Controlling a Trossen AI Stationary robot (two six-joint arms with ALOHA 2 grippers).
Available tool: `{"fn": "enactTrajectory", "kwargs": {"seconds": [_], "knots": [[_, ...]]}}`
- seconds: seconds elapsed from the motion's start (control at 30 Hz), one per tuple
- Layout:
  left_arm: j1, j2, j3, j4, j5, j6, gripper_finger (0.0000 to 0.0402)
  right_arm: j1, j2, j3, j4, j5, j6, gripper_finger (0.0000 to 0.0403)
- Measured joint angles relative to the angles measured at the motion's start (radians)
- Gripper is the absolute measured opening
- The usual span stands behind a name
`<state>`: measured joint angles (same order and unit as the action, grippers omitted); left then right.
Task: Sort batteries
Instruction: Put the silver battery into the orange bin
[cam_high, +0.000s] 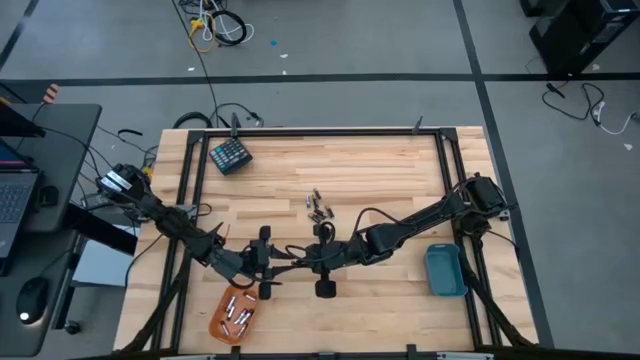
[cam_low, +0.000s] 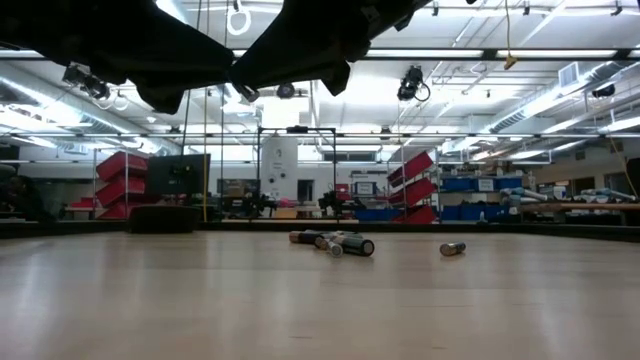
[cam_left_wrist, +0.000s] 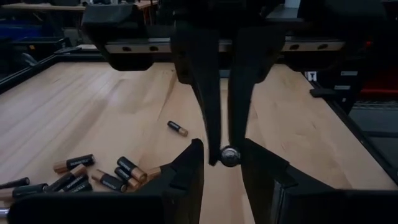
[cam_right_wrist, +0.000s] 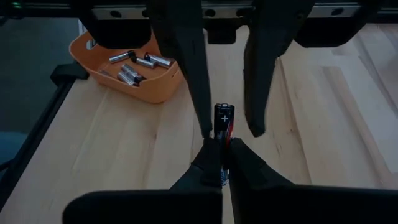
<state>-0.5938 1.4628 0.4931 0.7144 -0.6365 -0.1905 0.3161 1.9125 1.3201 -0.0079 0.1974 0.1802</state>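
Observation:
Both grippers meet above the table's middle near edge. My right gripper (cam_right_wrist: 225, 163) is shut on one dark battery (cam_right_wrist: 224, 119), whose plus end points at my left gripper (cam_high: 265, 262). That gripper is open, and its two fingers (cam_right_wrist: 189, 68) stand either side of the battery's free end. A loose pile of batteries (cam_high: 318, 207) lies on the wood farther back, also seen in the left wrist view (cam_left_wrist: 93, 175). Several silvery batteries (cam_right_wrist: 134, 65) lie in the orange tray (cam_high: 233, 313). The blue tray (cam_high: 445, 270) sits at the right. My right gripper pinches the battery's rear end (cam_right_wrist: 224, 149) between its two fingers, coming at a downward slant from the table's right. The battery lies along the fingers and sticks out ahead of them, lifted clear of the table. Seen end-on from the left wrist, its round end (cam_left_wrist: 229, 155) sits between the fingertips.
A dark teal keypad-like block (cam_high: 230, 155) lies near the far left corner. One battery (cam_left_wrist: 177, 128) lies apart from the pile. A black frame rail (cam_high: 330, 130) runs around the tabletop. Bare wood shows between the pile and the blue tray.

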Motion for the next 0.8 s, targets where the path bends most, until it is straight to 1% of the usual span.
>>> {"fn": "enactTrajectory", "kwargs": {"seconds": [0.23,0.47,0.5,0.67,0.8], "knots": [[0.000,0.000,0.000,-0.001,0.002,0.001,0.0077,0.000,0.000,0.000,0.000,0.000,0.000,0.0000],[-0.001,0.000,0.000,-0.001,0.003,0.002,0.0015,0.000,0.000,0.000,0.000,0.000,-0.001,0.0000],[-0.001,0.000,0.000,-0.001,0.004,0.002,0.0011,0.000,0.000,0.000,0.001,0.000,-0.001,0.0000],[-0.002,0.000,0.000,-0.001,0.000,0.001,0.0009,0.000,0.000,0.000,0.006,0.000,0.000,0.0013],[-0.007,0.000,0.000,0.000,-0.005,0.002,0.0009,0.000,-0.001,0.000,0.006,-0.004,0.028,0.0038]]}}
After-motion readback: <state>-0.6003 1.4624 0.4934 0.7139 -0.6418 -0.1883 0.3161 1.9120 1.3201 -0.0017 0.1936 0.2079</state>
